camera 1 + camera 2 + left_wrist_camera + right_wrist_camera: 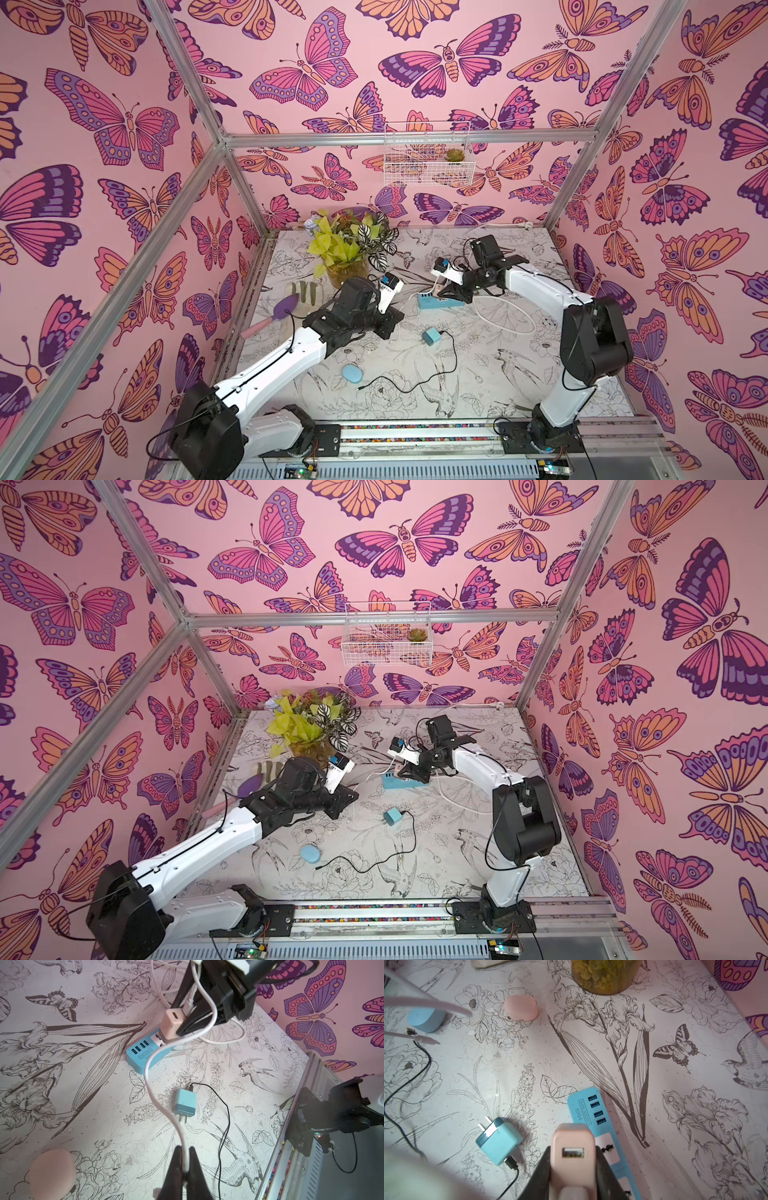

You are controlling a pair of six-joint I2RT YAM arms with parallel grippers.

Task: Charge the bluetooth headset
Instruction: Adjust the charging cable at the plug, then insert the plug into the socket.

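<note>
My right gripper (573, 1151) is shut on a pink charger adapter (572, 1140), its USB port empty. The adapter's lower end is above the blue power strip (141, 1057); its prongs are hidden. My left gripper (185, 1149) is shut on a white cable (153, 1093) that rises in a curve to the right gripper and loops over its fingers. A pink headset case (521, 1008) lies beside the left arm, hidden in both top views. A blue case (352, 372) lies near the front. A blue adapter (431, 336) with a black cable (415, 384) lies mid-table.
A potted plant (345, 249) stands at the back left, with garden gloves (305, 291) and a purple trowel (278, 311) beside it. The strip's white cord (503, 316) loops on the right. A wire basket (428, 158) hangs on the back wall.
</note>
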